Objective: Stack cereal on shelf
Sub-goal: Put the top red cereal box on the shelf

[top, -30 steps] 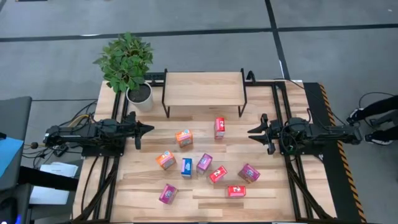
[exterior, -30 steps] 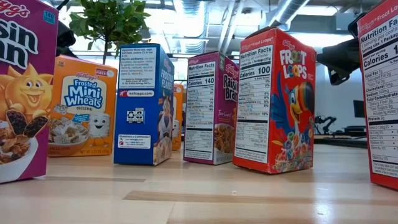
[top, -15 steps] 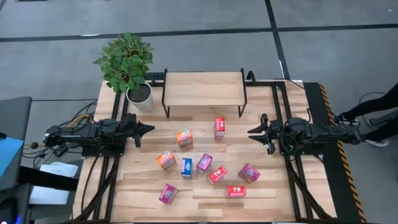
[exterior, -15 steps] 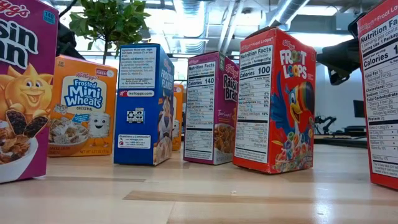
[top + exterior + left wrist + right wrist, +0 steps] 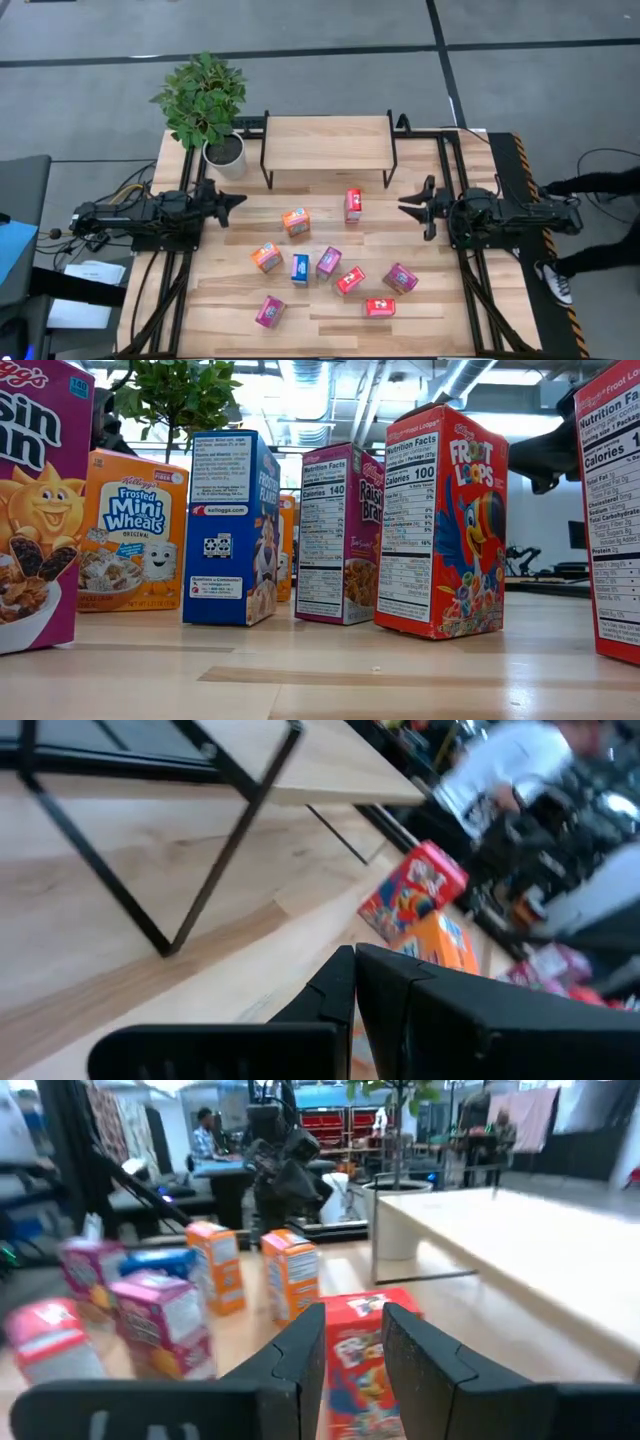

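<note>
Right of the red cereal box [image 5: 353, 204], right end effector [image 5: 411, 206] level, fingers parted, empty, seemingly pointing at it

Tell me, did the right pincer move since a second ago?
Yes. In the high view the right pincer has turned and shifted slightly toward the shelf, aiming at the red cereal box.

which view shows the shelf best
The high view: the whole shelf shows from above, its board bare, no cereal on it. The left wrist view catches only a board edge and black legs, the right wrist view one end of the board, and the low view hides it behind cereal boxes.
</note>
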`<state>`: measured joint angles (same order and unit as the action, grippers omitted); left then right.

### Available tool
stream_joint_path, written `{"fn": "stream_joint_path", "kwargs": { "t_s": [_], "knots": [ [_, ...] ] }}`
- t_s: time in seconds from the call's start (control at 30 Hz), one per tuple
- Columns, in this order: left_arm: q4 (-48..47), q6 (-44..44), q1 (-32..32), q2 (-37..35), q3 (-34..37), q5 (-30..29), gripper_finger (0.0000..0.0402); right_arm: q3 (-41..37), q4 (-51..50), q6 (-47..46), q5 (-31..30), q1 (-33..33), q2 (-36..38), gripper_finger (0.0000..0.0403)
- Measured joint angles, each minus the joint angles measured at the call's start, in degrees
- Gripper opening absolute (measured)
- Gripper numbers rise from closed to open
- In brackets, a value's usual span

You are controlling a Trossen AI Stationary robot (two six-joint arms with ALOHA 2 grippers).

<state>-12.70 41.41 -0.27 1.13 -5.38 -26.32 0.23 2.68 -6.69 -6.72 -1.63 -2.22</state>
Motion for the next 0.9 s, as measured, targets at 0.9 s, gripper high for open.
{"fn": "stream_joint_path", "kwargs": {
  "t_s": [0.9],
  "knots": [
    [32.72, 6.52, 0.00, -0.01, -0.28, -5.93, 0.0140, 12.31, 12.61, -16.17, -5.70, -1.91, -0.18, 0.0130]
  ]
}}
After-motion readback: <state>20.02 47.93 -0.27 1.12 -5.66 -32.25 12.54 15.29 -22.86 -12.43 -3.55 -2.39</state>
